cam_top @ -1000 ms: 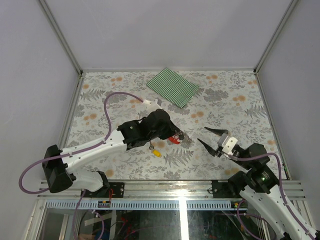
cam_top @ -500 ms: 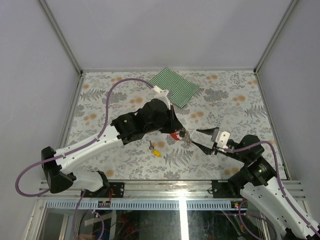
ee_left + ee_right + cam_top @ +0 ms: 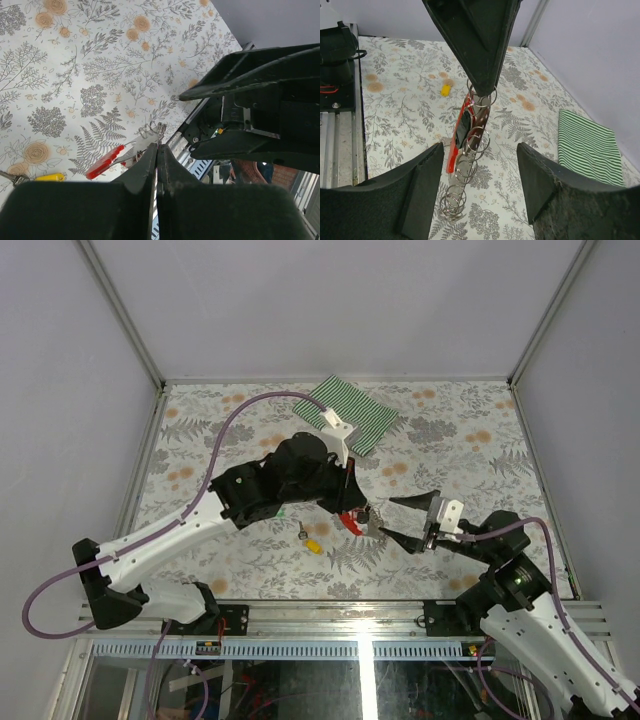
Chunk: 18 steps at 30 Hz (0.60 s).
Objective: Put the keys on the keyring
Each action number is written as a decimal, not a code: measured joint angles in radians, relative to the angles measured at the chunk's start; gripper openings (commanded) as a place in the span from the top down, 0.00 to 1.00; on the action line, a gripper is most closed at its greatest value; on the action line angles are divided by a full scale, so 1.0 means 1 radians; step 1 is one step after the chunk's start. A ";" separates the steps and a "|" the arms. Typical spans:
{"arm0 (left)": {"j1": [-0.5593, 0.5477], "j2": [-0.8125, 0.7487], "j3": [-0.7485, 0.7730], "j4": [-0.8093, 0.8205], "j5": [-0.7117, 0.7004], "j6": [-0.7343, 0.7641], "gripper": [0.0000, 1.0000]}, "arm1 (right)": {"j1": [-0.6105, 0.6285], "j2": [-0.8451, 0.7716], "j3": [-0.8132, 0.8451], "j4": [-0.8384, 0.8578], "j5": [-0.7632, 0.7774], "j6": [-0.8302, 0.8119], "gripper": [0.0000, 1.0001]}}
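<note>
My left gripper (image 3: 352, 502) is shut on the top silver ring of the keyring (image 3: 350, 521). The keyring's red strap (image 3: 456, 137) and its chain of silver rings (image 3: 470, 150) hang below the pinched fingertips (image 3: 482, 85). The lowest rings hang well above the table. My right gripper (image 3: 388, 517) is open, one finger on each side of the hanging chain without touching it. One yellow-headed key (image 3: 313, 546) lies on the floral table left of the keyring, also seen as the yellow key (image 3: 446, 89) and the yellow key (image 3: 47, 177). The red strap (image 3: 104, 162) shows beside my left gripper (image 3: 157, 147).
A green striped cloth (image 3: 350, 412) lies at the back of the table. The metal frame rail (image 3: 360, 615) runs along the near edge. The left arm's purple cable (image 3: 250, 410) loops above the table. Grey walls enclose the sides.
The left arm has lifted the keyring. The right gripper has moved left, and its open fingers now flank the hanging chain.
</note>
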 measured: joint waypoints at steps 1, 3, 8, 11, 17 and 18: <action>0.000 -0.005 0.001 0.000 0.004 0.003 1.00 | 0.000 0.005 -0.008 0.020 -0.001 0.013 0.31; 0.000 -0.010 0.001 -0.001 0.008 0.005 1.00 | 0.000 0.015 -0.028 0.051 -0.004 0.032 0.29; 0.000 -0.014 0.012 -0.002 0.021 0.006 1.00 | 0.000 0.055 -0.077 0.106 -0.012 0.072 0.28; 0.000 -0.020 0.013 -0.002 0.026 0.008 1.00 | 0.000 0.084 -0.087 0.129 -0.018 0.093 0.31; 0.000 -0.026 0.032 -0.002 0.032 0.008 1.00 | 0.000 0.127 -0.089 0.166 -0.019 0.116 0.38; 0.000 -0.027 0.038 -0.003 0.033 0.008 1.00 | 0.000 0.133 -0.089 0.169 -0.020 0.118 0.39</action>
